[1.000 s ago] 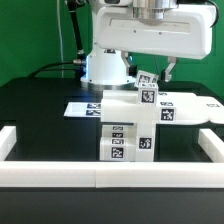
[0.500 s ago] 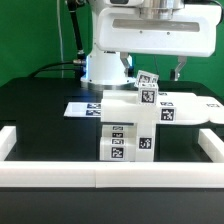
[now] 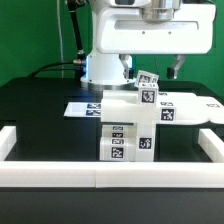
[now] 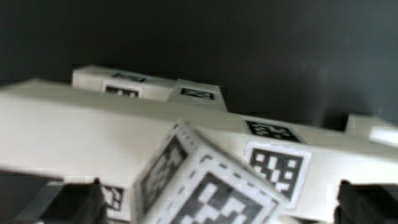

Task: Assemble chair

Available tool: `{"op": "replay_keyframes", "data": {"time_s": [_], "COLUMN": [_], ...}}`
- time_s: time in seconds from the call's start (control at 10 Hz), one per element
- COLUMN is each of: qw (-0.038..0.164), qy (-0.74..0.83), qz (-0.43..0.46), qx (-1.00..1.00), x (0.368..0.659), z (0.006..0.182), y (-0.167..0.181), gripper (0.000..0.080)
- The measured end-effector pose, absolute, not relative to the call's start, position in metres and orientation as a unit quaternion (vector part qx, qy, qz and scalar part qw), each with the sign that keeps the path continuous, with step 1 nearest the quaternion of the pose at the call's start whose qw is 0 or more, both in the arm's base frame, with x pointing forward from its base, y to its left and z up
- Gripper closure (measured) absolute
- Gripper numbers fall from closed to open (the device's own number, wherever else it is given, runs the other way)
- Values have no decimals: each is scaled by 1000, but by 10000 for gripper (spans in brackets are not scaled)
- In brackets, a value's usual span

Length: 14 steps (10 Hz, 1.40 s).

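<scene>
We saw the arm [image 3: 135, 40] filling the frame's upper middle, with the black table [image 3: 40, 115] below. The chair [image 3: 132, 122] sat center frame, near the front rail [image 3: 100, 177]. The gripper [image 3: 152, 68] hung just above it, fingers apart, holding nothing.

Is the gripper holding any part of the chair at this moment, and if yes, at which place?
Nothing is held. The gripper is open above the chair, with its fingers clear of the blocks.

Chair [image 3: 132, 125] blocks table centre, border rail [image 3: 100, 174] walls front; black table [image 3: 40, 110] free on ext. view's left.
</scene>
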<state>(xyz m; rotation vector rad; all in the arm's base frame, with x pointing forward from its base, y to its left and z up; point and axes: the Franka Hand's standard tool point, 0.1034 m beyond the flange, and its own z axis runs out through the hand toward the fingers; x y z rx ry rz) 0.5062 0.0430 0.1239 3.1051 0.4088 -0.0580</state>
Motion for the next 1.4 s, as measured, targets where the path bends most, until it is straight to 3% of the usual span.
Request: {"op": "replay_keyframes", "data": {"time_s": [0.6,1.1,1.2,1.3,1.4], "qw": [9,10,10,10,10], "qy": [370,393,393,393,393], "qz": [-11,-10,-10,-10,-10], "qx": [929,919,919,920,920], "x": [510,508,508,508,508], "z": [124,122,122,122,122], "y": [36,36,36,36,36], "gripper": [150,150,281,281,421]}}
